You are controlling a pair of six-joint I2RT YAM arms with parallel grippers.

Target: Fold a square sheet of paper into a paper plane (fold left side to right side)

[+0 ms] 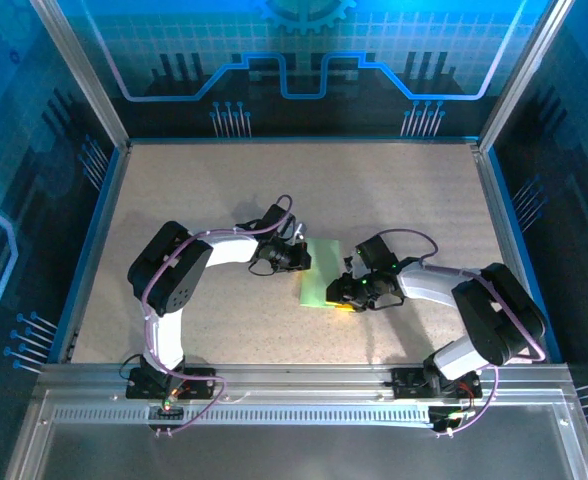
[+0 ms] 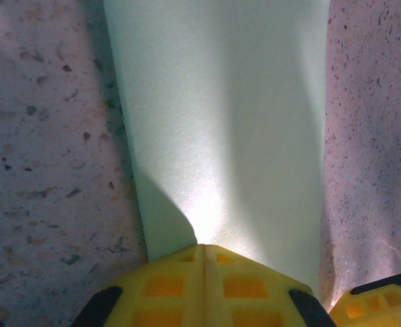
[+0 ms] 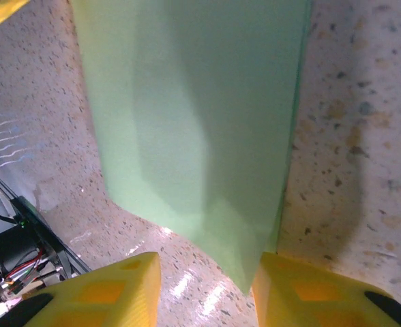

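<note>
The left gripper (image 2: 202, 251), clenched shut, rested its tips on one end of the square sheet of paper (image 1: 322, 272), apparently already halved, lying mid-table (image 1: 224, 190) between the arms, while the right gripper (image 3: 204, 262), jaws parted, straddled a corner, probably needing to pinch it for the next fold.

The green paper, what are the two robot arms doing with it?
They are working on folding the green paper on the speckled table. It lies between the two arms and looks like a folded rectangle. The left gripper is shut, with its tips right at the paper's edge. The right gripper is open, and a corner of the paper sits between its fingers. It is not a plane shape yet.
</note>
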